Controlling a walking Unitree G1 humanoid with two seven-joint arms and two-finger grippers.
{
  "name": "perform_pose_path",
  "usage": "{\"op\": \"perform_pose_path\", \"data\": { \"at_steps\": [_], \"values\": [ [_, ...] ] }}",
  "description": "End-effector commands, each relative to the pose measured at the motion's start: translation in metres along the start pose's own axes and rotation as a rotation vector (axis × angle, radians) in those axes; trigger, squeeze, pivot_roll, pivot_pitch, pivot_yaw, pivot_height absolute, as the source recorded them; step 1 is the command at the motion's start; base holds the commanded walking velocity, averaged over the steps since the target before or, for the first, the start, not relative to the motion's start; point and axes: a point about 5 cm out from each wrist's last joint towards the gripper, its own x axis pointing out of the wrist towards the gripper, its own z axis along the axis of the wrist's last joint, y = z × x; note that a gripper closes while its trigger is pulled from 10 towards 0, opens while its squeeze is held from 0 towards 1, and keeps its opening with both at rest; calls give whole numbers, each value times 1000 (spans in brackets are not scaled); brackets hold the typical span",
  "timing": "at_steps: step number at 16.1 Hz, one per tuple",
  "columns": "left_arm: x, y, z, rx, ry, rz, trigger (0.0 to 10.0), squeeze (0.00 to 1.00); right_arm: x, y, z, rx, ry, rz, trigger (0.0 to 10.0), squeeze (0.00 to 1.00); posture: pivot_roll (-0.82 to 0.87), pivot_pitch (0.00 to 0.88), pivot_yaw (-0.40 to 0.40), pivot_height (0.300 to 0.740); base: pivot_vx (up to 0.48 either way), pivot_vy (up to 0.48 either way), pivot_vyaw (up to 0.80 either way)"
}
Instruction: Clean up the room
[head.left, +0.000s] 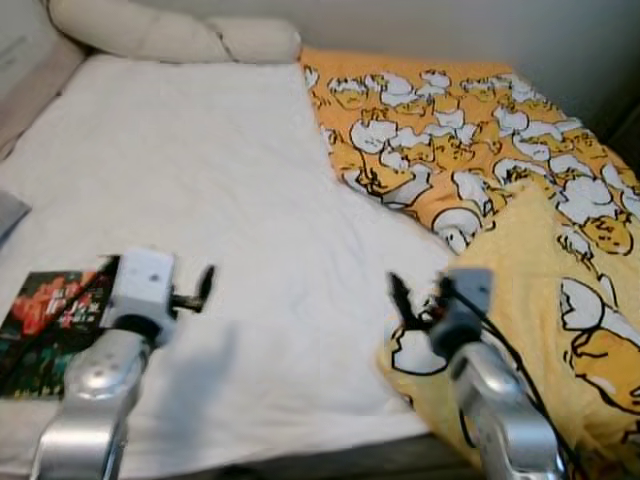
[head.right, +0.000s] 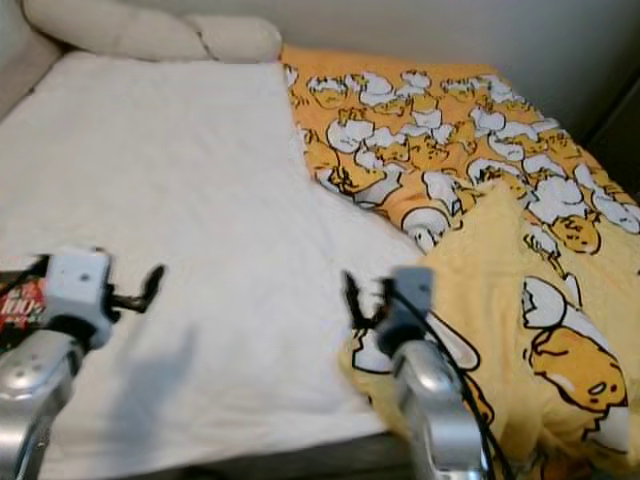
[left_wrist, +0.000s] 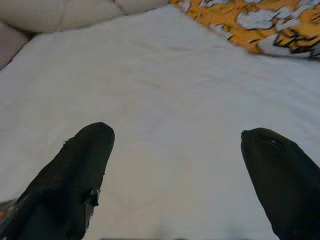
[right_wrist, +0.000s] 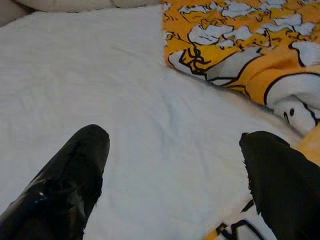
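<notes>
While both grippers, left (head.left: 205, 285) and right (head.left: 400, 295), hover spread above the sheet (head.left: 200, 170), the yellow blanket (head.left: 480, 130) lies spread over the bed's right side; a shallow pinch risks dragging the sheet along too.

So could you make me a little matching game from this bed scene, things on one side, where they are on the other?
Things:
1. book
2. pillows
3. orange blanket
4. right gripper

Places:
A. at the head of the bed
B. spread over the bed's right side
C. by the blanket's folded corner
D. near the bed's edge, under the left arm

Pairs: 1-D, 2-A, 3-B, 4-C
</notes>
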Motion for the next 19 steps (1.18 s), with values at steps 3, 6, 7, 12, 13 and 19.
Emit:
{"op": "perform_pose_path", "data": {
  "at_steps": [3, 6, 7, 12, 13, 19],
  "values": [
    [-2, -11, 1, 27, 1, -77, 10000, 0, -3, -12, -9, -61, 86, 18, 10000, 463, 19, 0, -58, 740, 0, 0, 0],
    [-7, -13, -1, 88, 27, -171, 10000, 0, 8, -20, -16, -112, 183, 26, 10000, 1000, 25, 0, -63, 740, 0, 0, 0],
    [-8, -13, -1, 103, 31, -181, 10000, 0, 12, -22, -16, -126, 202, 37, 10000, 1000, 28, 0, -64, 740, 0, 0, 0],
    [-10, -15, 1, 106, 32, -207, 10000, 0, 23, -24, -11, -134, 205, 53, 10000, 1000, 32, 0, -61, 740, 0, 0, 0],
    [-10, -15, 1, 99, 40, -197, 10000, 0, 23, -22, -11, -134, 203, 61, 10000, 1000, 32, 0, -61, 740, 0, 0, 0],
    [-9, -21, 3, 98, 43, -218, 10000, 0, 26, -21, -12, -145, 210, 79, 10000, 1000, 41, 0, -66, 740, 0, 0, 0]
  ]
}}
